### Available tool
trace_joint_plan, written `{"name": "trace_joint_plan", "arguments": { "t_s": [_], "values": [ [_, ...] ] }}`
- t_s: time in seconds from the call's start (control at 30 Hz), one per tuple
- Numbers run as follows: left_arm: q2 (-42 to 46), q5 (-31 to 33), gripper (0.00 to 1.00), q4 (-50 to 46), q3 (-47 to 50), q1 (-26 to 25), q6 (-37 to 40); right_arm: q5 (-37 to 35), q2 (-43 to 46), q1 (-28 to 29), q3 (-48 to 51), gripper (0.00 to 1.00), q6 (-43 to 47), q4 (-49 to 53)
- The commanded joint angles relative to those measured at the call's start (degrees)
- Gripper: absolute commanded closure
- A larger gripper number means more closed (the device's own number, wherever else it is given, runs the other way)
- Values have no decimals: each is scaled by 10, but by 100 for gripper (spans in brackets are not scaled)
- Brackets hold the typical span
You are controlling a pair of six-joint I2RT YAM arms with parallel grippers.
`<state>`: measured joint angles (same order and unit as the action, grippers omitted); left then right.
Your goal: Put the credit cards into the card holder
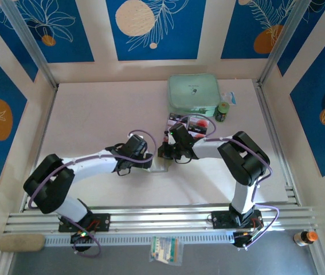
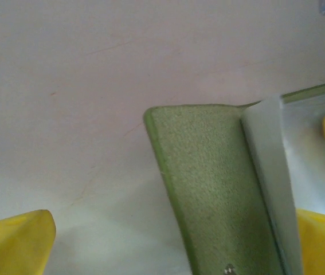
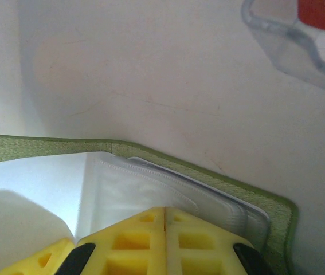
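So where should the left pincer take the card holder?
Likely the bare green edge of the card holder, from the side away from its clear sleeves: it is thin, unobstructed, and lies between the fingers of the open left pincer.

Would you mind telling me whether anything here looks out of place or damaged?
Nothing looks spilled or damaged. The card holder lies open on the table, and its clear sleeves fan out unevenly by the shut right gripper; that is the only untidy thing.
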<state>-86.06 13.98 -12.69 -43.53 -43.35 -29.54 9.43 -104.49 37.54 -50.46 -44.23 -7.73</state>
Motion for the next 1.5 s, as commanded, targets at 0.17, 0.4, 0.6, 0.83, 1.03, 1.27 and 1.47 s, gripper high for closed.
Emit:
{"name": "trace_joint_plan", "arguments": {
  "t_s": [0.17, 0.4, 0.6, 0.83, 1.03, 1.27, 1.47],
  "values": [
    [6, -35, 0, 46, 9, 3, -8, 23, -15, 6, 3, 100, -20, -4],
    [-15, -43, 0, 52, 10, 3, -1, 28, -13, 7, 2, 100, -28, -10],
    [-27, -47, 0, 61, 18, 3, 0, 37, -13, 6, 3, 100, -36, -17],
    [-27, -52, 11, 72, 35, 3, -4, 42, -7, 3, 3, 100, -42, -23],
    [-19, -54, 22, 82, 44, 3, -9, 41, 14, -4, 8, 92, -48, -27],
    [-9, -53, 22, 84, 48, 3, -10, 30, 37, -12, 19, 59, -53, -24],
    [-4, -50, 22, 84, 50, 3, -10, 29, 49, -12, 36, 55, -68, -30]
  ]
}}
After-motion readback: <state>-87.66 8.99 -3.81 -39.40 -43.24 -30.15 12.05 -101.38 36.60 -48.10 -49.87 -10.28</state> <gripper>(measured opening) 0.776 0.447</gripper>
